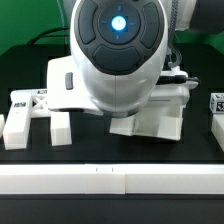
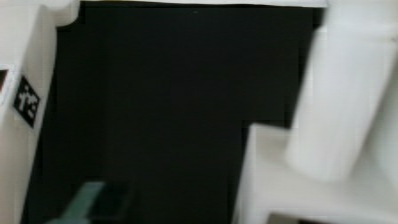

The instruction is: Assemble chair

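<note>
Arm [image 1: 118,50]: fills the centre of the exterior view; white shell, dark round face with a blue light; hides much of the table behind it.
Table [image 1: 100,150]: black and matte; white rail [image 1: 110,180] along the near edge.
Chair: in separate white parts lying on the table, spread from the exterior view's left edge to its right edge.
Block [image 1: 168,112]: largest part; sits on the table behind and below the arm, toward the exterior view's right; partly covered by the arm.
Pronged part [image 1: 36,112]: on the exterior view's left; flat on the table, two prongs toward the camera, tag on the crossbar; close to the block's flat extension, contact cannot be told.
Edge part [image 1: 217,110]: at the exterior view's right edge, cut off by the frame, tag on top; apart from the block.
Wrist view: bare black table down the middle; tagged part [image 2: 22,100] along one side, stepped part [image 2: 347,100] along the opposite side; identity of these two cannot be told.
Fingertip [image 2: 80,205]: only one seen, dim and blurred, over bare table, clear of both white parts.
Jaws: hidden by the arm in the exterior view; wide or narrow cannot be told.
</note>
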Controlling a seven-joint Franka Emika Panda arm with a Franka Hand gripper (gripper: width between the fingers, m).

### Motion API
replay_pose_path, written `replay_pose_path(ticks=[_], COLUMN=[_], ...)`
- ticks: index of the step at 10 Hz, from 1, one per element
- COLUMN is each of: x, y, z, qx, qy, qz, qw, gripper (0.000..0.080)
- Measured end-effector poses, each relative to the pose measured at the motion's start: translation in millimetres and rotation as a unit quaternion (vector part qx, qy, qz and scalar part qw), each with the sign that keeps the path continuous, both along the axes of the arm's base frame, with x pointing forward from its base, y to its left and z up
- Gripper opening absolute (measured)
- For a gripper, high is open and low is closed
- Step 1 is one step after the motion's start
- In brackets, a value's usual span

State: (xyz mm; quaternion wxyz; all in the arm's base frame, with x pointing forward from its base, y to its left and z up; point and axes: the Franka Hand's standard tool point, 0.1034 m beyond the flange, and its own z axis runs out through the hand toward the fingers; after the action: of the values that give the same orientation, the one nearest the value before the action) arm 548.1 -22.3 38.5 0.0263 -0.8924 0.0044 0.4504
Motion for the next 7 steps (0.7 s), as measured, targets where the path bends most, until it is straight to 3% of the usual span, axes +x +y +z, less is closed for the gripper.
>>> replay_pose_path(ticks=[1, 2, 5, 7], x=[0.0, 0.7, 9.9, 10.4], y=[-1.2, -3.9, -15.7, -28.5], z=[0.5, 1.6, 6.7, 2.7], qx=[0.000, 0.000, 0.008, 0.015], qy=[0.001, 0.002, -0.017, -0.023], qz=[-0.001, -0.003, -0.005, -0.009], qw=[1.000, 1.000, 1.000, 1.000], gripper=[0.0565, 0.0633, 0.0648, 0.0649])
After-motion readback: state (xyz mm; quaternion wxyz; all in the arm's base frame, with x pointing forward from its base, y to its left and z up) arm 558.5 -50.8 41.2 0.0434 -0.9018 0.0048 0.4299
